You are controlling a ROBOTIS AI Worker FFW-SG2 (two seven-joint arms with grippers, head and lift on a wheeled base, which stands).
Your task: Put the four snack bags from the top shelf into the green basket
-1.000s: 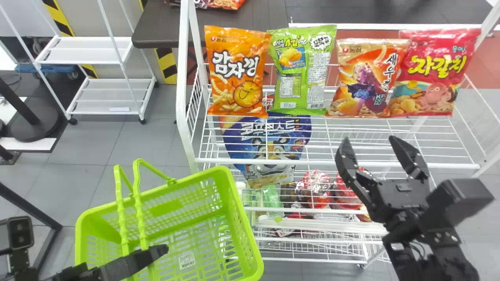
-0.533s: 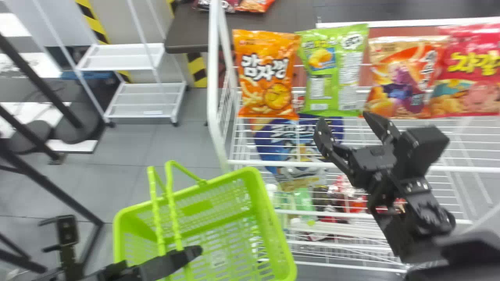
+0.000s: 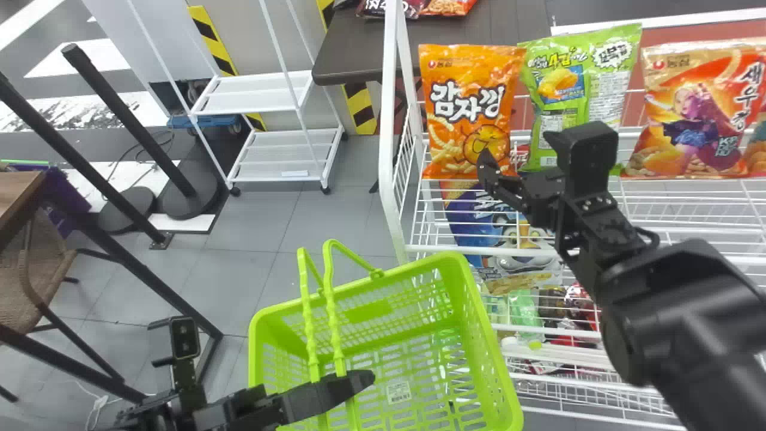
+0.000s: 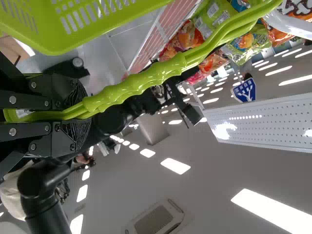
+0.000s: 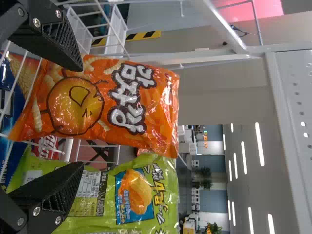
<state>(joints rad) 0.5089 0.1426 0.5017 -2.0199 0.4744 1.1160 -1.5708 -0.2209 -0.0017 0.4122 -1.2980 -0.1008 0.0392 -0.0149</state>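
Four snack bags are up on the top shelf (image 3: 431,247): orange bag (image 3: 470,108) far left, then green bag (image 3: 574,84), red-orange bag (image 3: 694,114), and a sliver of the fourth bag (image 3: 759,146) at the right edge. Likely target is the orange bag, a first pick by the look of it. Key relation: the bag lies on the far side of the right tool (image 5: 82,117), dead ahead, long axis upright, broad face toward the tool. Right arm is clearly the nearer one. Right tool is wide open, nothing gripped; its left finger (image 5: 63,46) overlaps the orange bag's lower right part in view, its right finger (image 5: 58,190) sits in front of the green bag. Depth gap to the bag: can't tell. Left tool (image 4: 85,112) is closed round the handles (image 4: 136,83) of the green basket (image 3: 494,347), which hangs near left, mouth up. Next move probably wants a straight push to the far side, one finger down each side of the bag, then a squeeze. Risk: left finger shoves the bag's edge back, or right finger snags the green bag, since the two bags sit side by side. Soft film should crumple inward.
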